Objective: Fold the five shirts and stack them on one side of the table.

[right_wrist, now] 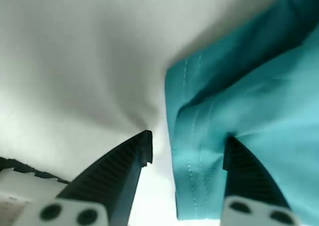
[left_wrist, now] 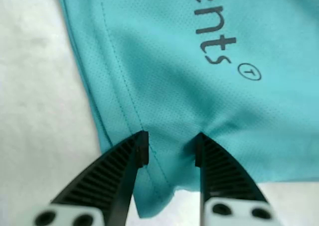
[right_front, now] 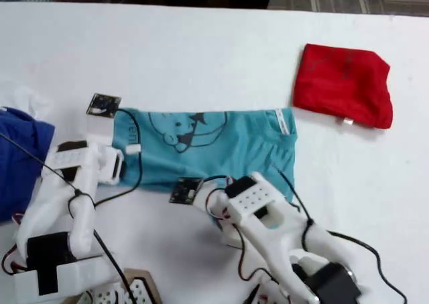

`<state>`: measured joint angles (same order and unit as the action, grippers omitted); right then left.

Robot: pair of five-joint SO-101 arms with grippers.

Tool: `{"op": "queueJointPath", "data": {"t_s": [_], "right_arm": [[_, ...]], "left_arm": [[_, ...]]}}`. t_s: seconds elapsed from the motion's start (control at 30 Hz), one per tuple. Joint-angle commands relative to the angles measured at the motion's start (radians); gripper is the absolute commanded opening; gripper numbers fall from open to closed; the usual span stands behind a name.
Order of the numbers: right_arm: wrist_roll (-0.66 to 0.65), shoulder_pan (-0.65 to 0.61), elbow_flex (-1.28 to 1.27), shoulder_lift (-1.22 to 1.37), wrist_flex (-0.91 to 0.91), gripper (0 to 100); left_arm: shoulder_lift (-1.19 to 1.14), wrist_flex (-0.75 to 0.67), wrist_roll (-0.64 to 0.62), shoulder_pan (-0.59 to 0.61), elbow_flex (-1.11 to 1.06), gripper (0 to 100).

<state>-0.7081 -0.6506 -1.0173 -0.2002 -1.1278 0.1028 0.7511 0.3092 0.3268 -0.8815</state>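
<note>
Left gripper (left_wrist: 171,149): fingers parted, tips pressing the teal shirt (right_front: 214,150) at its hem corner, nothing clamped. Right gripper (right_wrist: 187,151): fingers spread wide, straddling the shirt's edge nearest the arms. The shirt lies flat mid-table (right_front: 201,56). Risk: a shallow bite catches one layer only, or slips off the hem, skewing the fold.

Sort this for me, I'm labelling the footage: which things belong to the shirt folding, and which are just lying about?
Job:
teal shirt, between the arms
red shirt, folded
blue shirt, bunched

Lying about:
black cables
white cloth, unclear whether a shirt
</note>
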Motion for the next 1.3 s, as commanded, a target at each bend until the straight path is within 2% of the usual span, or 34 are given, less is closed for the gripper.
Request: {"op": "queueJointPath", "data": {"t_s": [0.0,0.1,0.2,0.23,0.27,0.5,0.63,0.8,0.97,1.1,1.27], "right_arm": [[-0.006,0.004,0.037,0.120,0.024,23.3],[-0.006,0.004,0.046,0.136,0.012,18.6],[-0.006,0.004,0.068,0.136,0.007,1.9],[-0.006,0.004,0.069,0.136,0.007,1.0],[-0.006,0.004,0.068,0.136,0.007,3.8],[-0.006,0.004,0.069,0.136,-0.002,1.8],[-0.008,0.024,0.160,0.134,-0.124,1.8],[-0.153,0.220,0.416,0.134,-0.318,1.8],[-0.242,0.429,0.752,0.143,-0.407,1.8],[-0.253,0.460,0.925,0.147,-0.409,1.8],[-0.253,0.433,0.979,0.202,-0.335,1.8]], "left_arm": [[-0.003,-0.037,-0.003,-0.012,0.002,17],[-0.003,-0.037,-0.003,-0.012,0.002,17],[-0.003,-0.037,-0.003,-0.012,0.002,17],[-0.003,-0.037,-0.003,-0.012,0.002,17],[-0.003,-0.037,-0.003,-0.012,0.002,17],[-0.003,-0.037,-0.003,-0.012,0.002,17],[-0.003,-0.037,-0.003,-0.012,0.002,17],[-0.003,-0.037,-0.003,-0.012,0.002,17],[-0.003,-0.037,-0.003,-0.012,0.002,17],[-0.003,-0.037,-0.003,-0.012,0.002,17],[-0.003,-0.037,-0.003,-0.012,0.002,17]]}}
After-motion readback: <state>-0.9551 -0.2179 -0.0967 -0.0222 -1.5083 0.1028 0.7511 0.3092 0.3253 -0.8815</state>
